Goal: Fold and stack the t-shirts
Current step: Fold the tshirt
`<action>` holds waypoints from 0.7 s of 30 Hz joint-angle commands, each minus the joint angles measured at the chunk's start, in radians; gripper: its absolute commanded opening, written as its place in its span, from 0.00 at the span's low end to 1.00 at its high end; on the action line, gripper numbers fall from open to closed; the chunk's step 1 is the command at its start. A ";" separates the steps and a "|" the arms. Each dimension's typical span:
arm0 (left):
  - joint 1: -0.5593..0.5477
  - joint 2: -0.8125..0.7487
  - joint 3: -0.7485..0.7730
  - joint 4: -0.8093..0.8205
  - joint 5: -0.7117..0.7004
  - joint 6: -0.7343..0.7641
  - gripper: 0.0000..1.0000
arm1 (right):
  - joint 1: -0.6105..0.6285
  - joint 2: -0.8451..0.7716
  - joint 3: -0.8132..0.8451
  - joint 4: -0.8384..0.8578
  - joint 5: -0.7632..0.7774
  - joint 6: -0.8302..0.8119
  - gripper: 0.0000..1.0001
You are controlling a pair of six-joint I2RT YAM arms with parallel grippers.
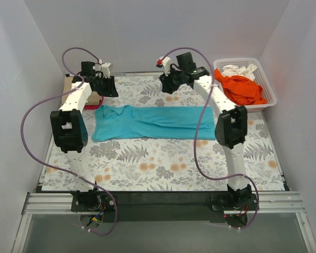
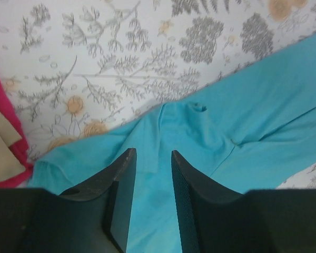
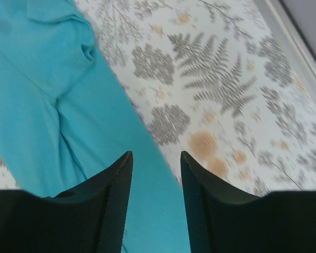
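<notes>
A turquoise-teal t-shirt [image 1: 152,122] lies folded lengthwise in a long strip across the middle of the table. My left gripper [image 1: 104,87] hovers open and empty above its left end; the left wrist view shows the cloth [image 2: 263,105] under the open gripper [image 2: 152,158]. My right gripper [image 1: 171,84] is open and empty over the shirt's far edge [image 3: 37,79], its jaws [image 3: 155,158] straddling the hem. A magenta-red shirt [image 2: 0,100] and a tan shirt [image 2: 2,153] lie stacked at the back left. An orange shirt [image 1: 243,88] and a white shirt [image 1: 238,70] lie crumpled in the basket.
A white lattice basket [image 1: 269,89] stands at the back right corner. The floral table cloth [image 1: 163,163] covers the table. White walls enclose the left, back and right sides. Purple cables loop off both arms.
</notes>
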 commanded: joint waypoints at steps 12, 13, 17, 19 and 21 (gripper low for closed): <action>-0.017 -0.052 -0.193 0.048 0.006 0.125 0.34 | 0.206 0.251 0.023 0.529 0.032 0.348 0.48; -0.020 -0.057 -0.211 0.056 -0.007 0.132 0.35 | 0.217 0.269 0.024 0.546 0.039 0.366 0.49; -0.025 -0.058 -0.236 0.078 -0.056 0.139 0.36 | 0.228 0.306 0.029 0.613 0.079 0.403 0.52; -0.025 -0.058 -0.239 0.090 -0.072 0.128 0.36 | 0.231 0.321 0.029 0.615 0.089 0.411 0.54; -0.025 -0.057 -0.241 0.088 -0.064 0.123 0.36 | 0.234 0.332 0.029 0.641 0.096 0.417 0.56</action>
